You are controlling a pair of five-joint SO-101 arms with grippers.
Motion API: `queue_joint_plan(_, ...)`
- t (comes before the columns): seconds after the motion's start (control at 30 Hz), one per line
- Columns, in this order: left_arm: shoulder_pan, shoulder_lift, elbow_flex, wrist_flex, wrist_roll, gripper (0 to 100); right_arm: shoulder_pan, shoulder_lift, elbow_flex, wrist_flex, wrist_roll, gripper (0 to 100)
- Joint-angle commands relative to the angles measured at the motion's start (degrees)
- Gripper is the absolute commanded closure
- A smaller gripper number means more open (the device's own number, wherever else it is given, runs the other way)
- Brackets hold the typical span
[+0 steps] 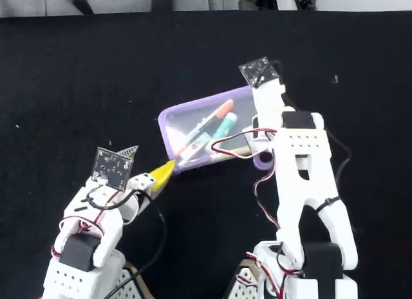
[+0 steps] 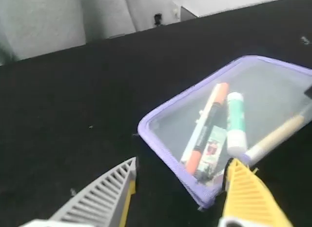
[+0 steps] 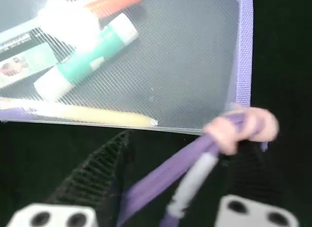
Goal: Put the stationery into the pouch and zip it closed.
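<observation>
- Pouch (image 2: 273, 85): flat, see-through mesh with a soft purple rim, lying on the black counter (image 1: 77, 87) between my two arms.
- Contents, all inside: orange marker (image 2: 207, 124), green-and-white glue stick (image 2: 236, 122), pale wooden pencil (image 2: 278, 134).
- Pull strap (image 3: 195, 154): limp purple ribbon at the pouch's corner, with what looks like a pinkish bead on it.
- Right fingers (image 3: 185, 144): apart, astride that strap and nearer to it than the left.
- Left fingers (image 2: 183, 163): apart, the yellow one just beside the opposite near corner.
- Judgement: the zip runs along the long near edge, toward my left.
</observation>
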Motion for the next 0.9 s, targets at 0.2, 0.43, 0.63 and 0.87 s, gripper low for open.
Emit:
queue_joint_plan(0.2,-3.12,-0.44,-4.53,-1.23,0.53,71,-1.41,-6.55,-14.46,7.12,0.26,60.9)
queue_joint_plan(0.43,-3.21,-0.44,-14.46,-0.88,0.18,84,0.53,-18.07,-22.99,13.27,-0.18,61.3)
queue_joint_plan(0.63,-3.21,-0.53,-24.84,4.92,0.44,95,2.55,-35.47,-21.85,18.46,-5.36,76.0)
queue_joint_plan(0.87,-3.21,-0.70,-41.10,25.41,0.53,97,3.69,-62.11,-10.33,18.99,-6.42,96.8)
